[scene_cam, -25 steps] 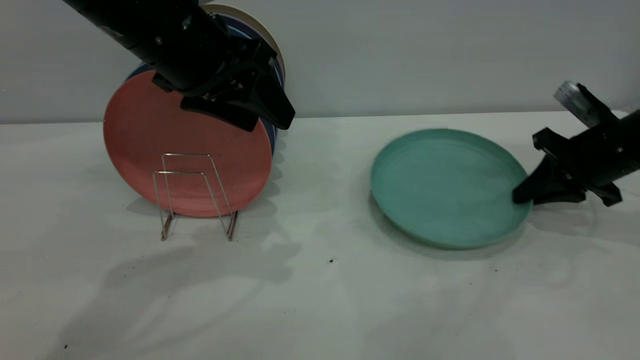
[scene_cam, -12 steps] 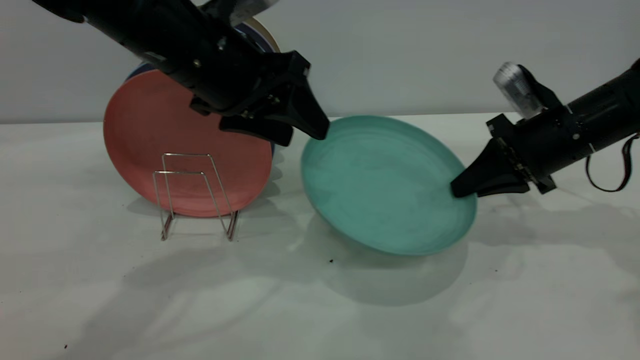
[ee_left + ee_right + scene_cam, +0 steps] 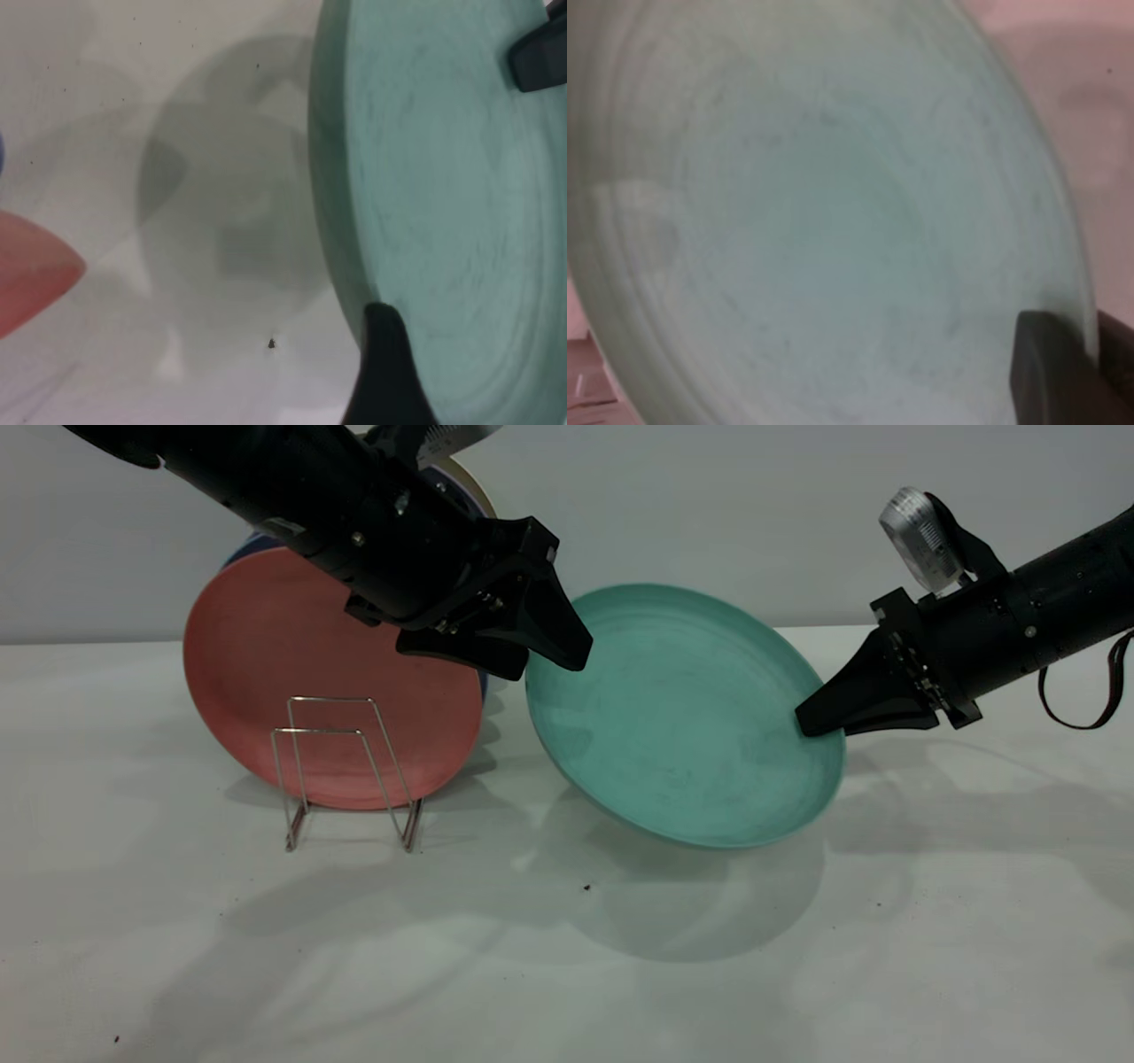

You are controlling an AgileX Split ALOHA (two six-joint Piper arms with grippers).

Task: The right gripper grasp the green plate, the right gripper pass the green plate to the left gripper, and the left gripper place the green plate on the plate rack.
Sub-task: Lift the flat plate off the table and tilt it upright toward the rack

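The right gripper point(image 3: 802, 726) is shut on the right rim of the green plate point(image 3: 682, 726) and holds it tilted, clear of the table. In the right wrist view the plate point(image 3: 815, 221) fills the frame, with one finger point(image 3: 1050, 372) on its face. The left gripper point(image 3: 549, 666) is open at the plate's upper left rim. In the left wrist view one of its fingers point(image 3: 385, 372) lies against the plate's point(image 3: 443, 177) edge, and the other is out of view. The wire plate rack point(image 3: 341, 771) stands at the left, its front slots bare.
A salmon-pink plate point(image 3: 266, 682) stands upright in the rack behind the front loops, with dark blue plates point(image 3: 484, 669) and a cream one point(image 3: 469, 483) behind it. The white table point(image 3: 567, 974) stretches to the front. A wall lies close behind.
The right gripper lifted the green plate off the table, carried it left and tilted it up. The left gripper swung right to the plate's left rim.
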